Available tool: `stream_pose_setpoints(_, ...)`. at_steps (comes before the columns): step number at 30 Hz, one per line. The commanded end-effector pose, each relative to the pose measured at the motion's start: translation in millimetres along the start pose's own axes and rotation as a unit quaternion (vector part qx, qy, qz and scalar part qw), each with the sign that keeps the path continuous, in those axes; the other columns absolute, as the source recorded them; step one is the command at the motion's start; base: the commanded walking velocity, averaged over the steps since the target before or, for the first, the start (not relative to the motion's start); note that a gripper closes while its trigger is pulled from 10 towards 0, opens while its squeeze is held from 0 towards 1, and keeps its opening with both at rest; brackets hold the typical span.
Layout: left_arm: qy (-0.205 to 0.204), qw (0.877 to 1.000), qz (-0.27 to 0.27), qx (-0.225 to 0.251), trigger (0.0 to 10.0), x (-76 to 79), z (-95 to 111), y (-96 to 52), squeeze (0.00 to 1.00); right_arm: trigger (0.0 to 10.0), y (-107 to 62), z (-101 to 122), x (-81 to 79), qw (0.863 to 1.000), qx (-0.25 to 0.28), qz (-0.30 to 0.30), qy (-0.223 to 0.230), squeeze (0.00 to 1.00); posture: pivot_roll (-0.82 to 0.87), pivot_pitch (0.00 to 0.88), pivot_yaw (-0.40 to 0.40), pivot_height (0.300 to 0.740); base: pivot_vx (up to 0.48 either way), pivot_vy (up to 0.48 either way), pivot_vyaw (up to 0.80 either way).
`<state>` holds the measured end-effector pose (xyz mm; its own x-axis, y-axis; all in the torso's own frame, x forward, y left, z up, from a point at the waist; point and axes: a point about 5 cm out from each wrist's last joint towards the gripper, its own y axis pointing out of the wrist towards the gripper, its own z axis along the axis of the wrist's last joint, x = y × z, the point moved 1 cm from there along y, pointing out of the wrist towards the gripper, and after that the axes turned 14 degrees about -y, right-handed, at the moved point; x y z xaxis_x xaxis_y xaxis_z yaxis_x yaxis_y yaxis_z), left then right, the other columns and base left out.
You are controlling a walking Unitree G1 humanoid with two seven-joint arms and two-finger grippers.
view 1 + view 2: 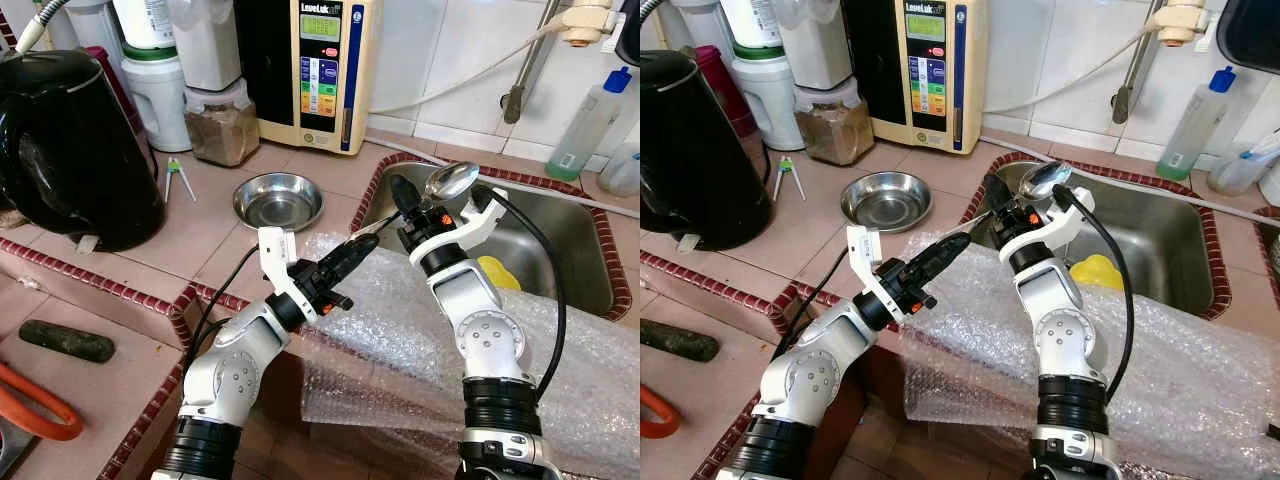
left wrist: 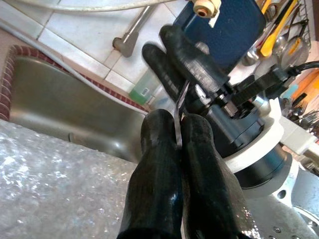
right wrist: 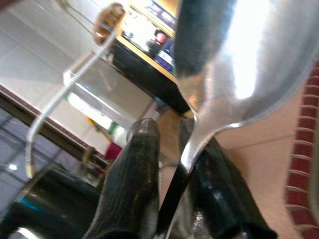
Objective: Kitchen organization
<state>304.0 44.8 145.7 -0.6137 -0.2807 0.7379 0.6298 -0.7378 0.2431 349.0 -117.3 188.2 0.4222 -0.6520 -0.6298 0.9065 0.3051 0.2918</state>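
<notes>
Mid-handover, by the look of it. Shiny stainless steel spoon held up over the near rim of the steel sink, bowl end up, thin handle running down and left. Right tool clenched on the neck just below the bowl; left tool pinched shut on the far end of the handle, fingertips pressed flat against the thin metal strip. So both clamped on the same spoon at once.

Risk from here, just guessing: polished metal plus smooth black fingers equals slippery. If one side lets go before the other has a firm bite, could swing or drop straight into the sink, or onto the crinkly clear bubble wrap draped over the tabletop edge, then slide off that to the floor. Pulling in opposite directions could also twist the narrow handle out of the pinch. Not much handle to grab either.

Around it: small round shallow steel dish sitting on the tan tiled tabletop with its dark red brick-pattern trim, well apart from both tools. Big glossy black kettle off to the left. Something soft and yellow down in the sink, maybe a sponge, hard to tell. Cream-coloured boxy water unit against the white wall tiles.
</notes>
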Motion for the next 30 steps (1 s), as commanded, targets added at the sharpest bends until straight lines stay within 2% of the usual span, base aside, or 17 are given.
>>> stream_pose_setpoints(1,0.005,1.000,0.027,-0.001,0.0,-7.2,2.8,-2.3,0.00,0.0,-1.1,10.5,-6.6,0.999,0.023,0.022,-0.010,0.00,-0.02,0.006,0.008,0.740,0.000,0.000,0.00)
stream_pose_setpoints(6,0.006,0.999,0.033,-0.003,0.0,-8.3,2.9,-2.5,0.00,0.0,-1.8,12.0,-6.7,0.999,0.023,0.022,-0.013,0.00,-0.02,0.007,0.008,0.740,0.000,0.000,0.00)
stream_pose_setpoints(7,0.010,0.999,0.038,-0.005,1.1,-9.4,3.2,-2.2,0.00,0.0,-1.7,12.1,-4.3,0.999,0.020,0.014,-0.026,0.00,-0.02,0.006,0.007,0.740,0.000,0.000,0.00)
stream_pose_setpoints(8,0.012,0.999,0.041,-0.007,4.7,-10.0,3.2,-2.0,0.00,0.0,-1.5,12.6,-2.9,0.999,0.021,0.009,-0.034,0.00,-0.02,0.006,0.007,0.740,0.000,0.000,0.00)
stream_pose_setpoints(9,0.014,0.999,0.046,-0.008,10.0,-11.0,3.1,-1.6,0.00,0.0,-1.4,13.5,-1.3,0.999,0.022,0.004,-0.041,0.00,-0.02,0.006,0.007,0.740,0.000,0.000,0.00)
stream_pose_setpoints(10,0.019,0.998,0.057,-0.007,10.0,-13.0,3.8,-1.1,0.35,0.0,-1.0,14.9,0.8,0.999,0.023,-0.003,-0.049,0.00,-0.02,0.007,0.007,0.740,0.000,0.000,0.00)
stream_pose_setpoints(11,0.025,0.998,0.066,-0.003,10.0,-14.6,5.1,-0.7,1.00,0.0,-0.7,15.8,1.5,0.998,0.024,-0.005,-0.055,0.00,-0.02,0.007,0.007,0.740,0.000,0.000,0.00)
stream_pose_setpoints(15,0.009,0.998,0.067,0.004,10.0,-15.9,6.7,-0.3,1.00,0.0,1.4,24.0,0.6,0.997,0.035,0.005,-0.070,0.00,-0.02,0.006,0.008,0.740,0.000,0.000,0.00)
stream_pose_setpoints(23,0.035,0.995,0.089,-0.018,10.0,-20.2,3.6,-2.2,1.00,0.0,11.6,50.9,16.1,0.986,0.052,-0.032,-0.155,0.00,-0.02,0.009,0.016,0.740,0.000,0.000,0.00)
stream_pose_setpoints(25,0.046,0.994,0.094,-0.027,10.0,-21.3,1.8,-3.4,1.00,0.0,13.2,57.0,20.8,0.981,0.056,-0.047,-0.179,0.00,-0.01,0.009,0.020,0.740,0.000,0.000,0.00)
stream_pose_setpoints(26,0.061,0.993,0.096,-0.036,10.0,-21.7,0.4,-4.6,1.00,0.0,14.0,65.4,29.5,0.973,0.061,-0.075,-0.209,0.00,-0.01,0.009,0.020,0.740,0.000,0.000,0.00)
stream_pose_setpoints(28,0.069,0.992,0.097,-0.038,10.0,-21.7,0.2,-4.9,1.00,0.0,13.9,68.2,33.0,0.969,0.062,-0.087,-0.221,0.00,-0.01,0.009,0.020,0.740,0.000,0.000,0.00)
stream_pose_setpoints(29,0.097,0.989,0.097,-0.051,10.0,-21.6,-0.9,-5.7,1.00,0.0,12.6,73.8,44.0,0.958,0.060,-0.124,-0.251,0.00,-0.01,0.008,0.021,0.740,0.000,0.000,0.00)
stream_pose_setpoints(30,0.097,0.989,0.097,-0.051,10.0,-21.6,-0.9,-5.7,1.00,0.0,12.6,73.8,44.0,0.958,0.060,-0.124,-0.251,0.00,-0.01,0.008,0.021,0.740,0.000,0.000,0.00)
